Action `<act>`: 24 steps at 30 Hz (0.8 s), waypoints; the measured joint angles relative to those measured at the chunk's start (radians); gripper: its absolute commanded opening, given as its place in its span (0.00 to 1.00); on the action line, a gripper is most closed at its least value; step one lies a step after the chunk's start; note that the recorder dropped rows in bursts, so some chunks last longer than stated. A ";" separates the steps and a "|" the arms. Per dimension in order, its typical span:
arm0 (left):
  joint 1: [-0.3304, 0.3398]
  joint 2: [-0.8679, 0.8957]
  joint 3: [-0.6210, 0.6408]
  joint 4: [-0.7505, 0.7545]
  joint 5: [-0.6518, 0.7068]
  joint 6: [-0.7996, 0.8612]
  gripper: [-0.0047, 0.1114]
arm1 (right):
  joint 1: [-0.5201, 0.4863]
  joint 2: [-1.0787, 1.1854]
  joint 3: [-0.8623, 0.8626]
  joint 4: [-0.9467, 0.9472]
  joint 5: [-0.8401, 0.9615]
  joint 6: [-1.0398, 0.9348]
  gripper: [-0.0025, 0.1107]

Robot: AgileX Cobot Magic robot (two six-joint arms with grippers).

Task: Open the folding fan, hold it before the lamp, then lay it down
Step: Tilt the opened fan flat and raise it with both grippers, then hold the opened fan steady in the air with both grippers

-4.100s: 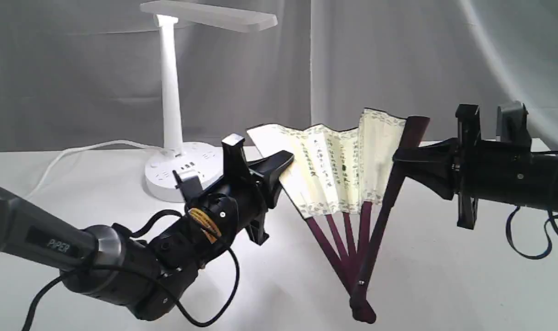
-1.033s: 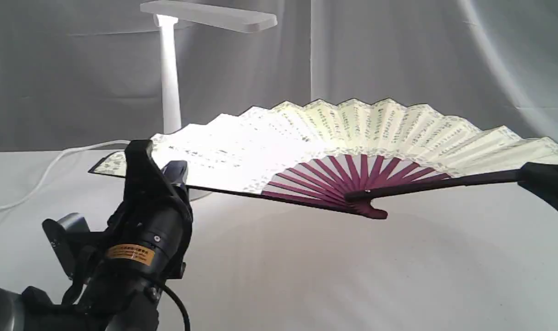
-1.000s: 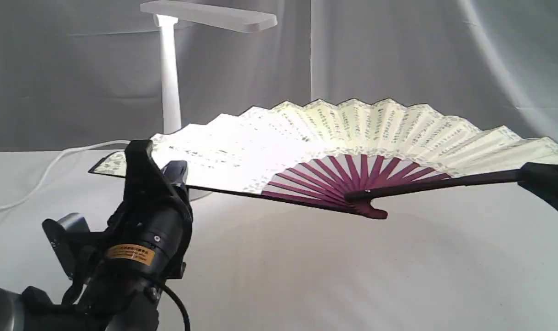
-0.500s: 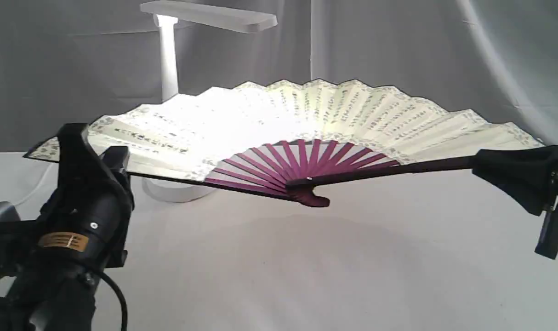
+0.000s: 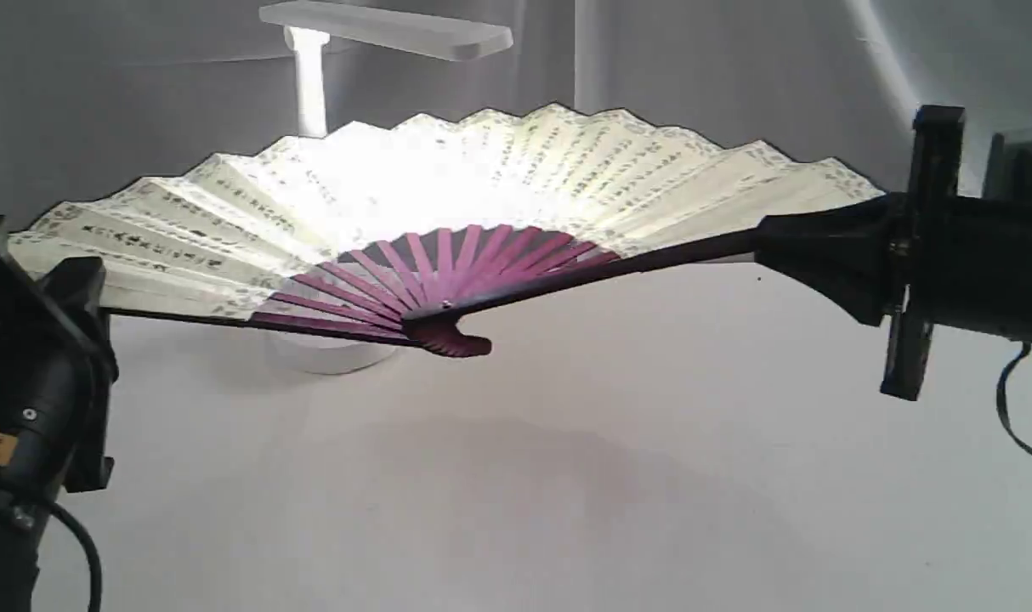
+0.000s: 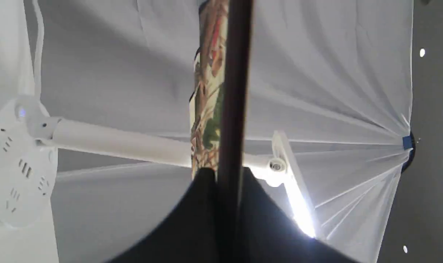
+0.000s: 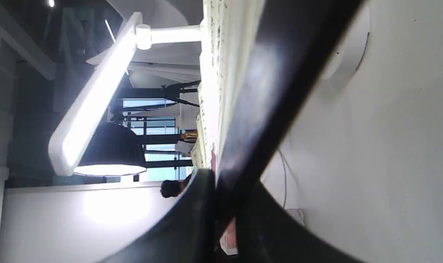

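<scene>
I seem to be working in a staged recording studio. A pale cloth backdrop hangs behind a table draped in white. A blue clip gathers the fabric, and past its edge I see a softbox light and tall windows.

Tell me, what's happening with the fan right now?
Left pincer, right pincer: each shut on an end guard. Folding fan spread wide, aloft before lit lamp. Nothing seen blocking.
</scene>
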 measured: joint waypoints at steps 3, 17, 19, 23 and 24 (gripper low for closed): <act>0.019 -0.016 0.020 -0.002 -0.003 0.000 0.04 | 0.035 0.000 -0.002 0.004 -0.035 0.012 0.02; 0.080 -0.132 0.080 0.070 0.014 0.005 0.04 | 0.071 -0.014 -0.021 0.010 -0.020 0.026 0.02; 0.084 -0.136 0.080 0.076 0.014 0.005 0.04 | 0.071 -0.026 -0.039 0.006 -0.020 0.028 0.02; 0.083 -0.138 0.080 0.079 0.012 0.003 0.04 | 0.071 -0.043 -0.048 -0.002 -0.031 0.060 0.02; 0.083 -0.138 0.080 0.080 0.012 0.003 0.04 | 0.071 -0.043 -0.048 -0.005 -0.032 0.064 0.02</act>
